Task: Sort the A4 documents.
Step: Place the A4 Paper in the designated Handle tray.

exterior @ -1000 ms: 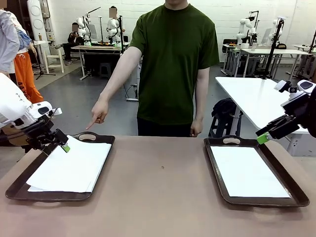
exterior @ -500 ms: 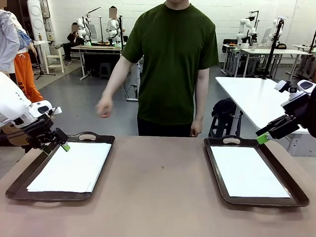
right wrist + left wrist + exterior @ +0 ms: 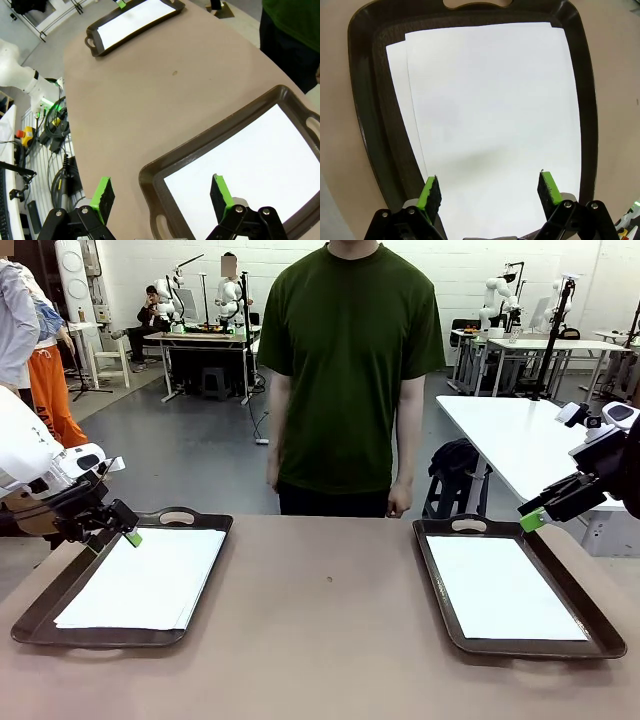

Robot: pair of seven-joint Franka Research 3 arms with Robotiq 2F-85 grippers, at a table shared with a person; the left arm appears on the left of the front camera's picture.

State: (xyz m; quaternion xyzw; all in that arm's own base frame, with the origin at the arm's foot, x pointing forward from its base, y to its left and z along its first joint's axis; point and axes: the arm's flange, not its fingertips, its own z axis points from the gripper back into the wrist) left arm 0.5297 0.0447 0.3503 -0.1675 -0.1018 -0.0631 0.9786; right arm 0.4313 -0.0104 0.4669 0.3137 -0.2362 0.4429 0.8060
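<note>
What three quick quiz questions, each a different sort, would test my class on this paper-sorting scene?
1. True or false: the left gripper hangs with open jaws over the left tray.
2. How many trays hold paper sheets? A one, B two, C three.
3. Fill in: in the left wrist view, a second sheet's edge peeks out from ____ the top sheet.

Key: 1 true. 2 B: the right tray holds paper too. 3 under.
</note>
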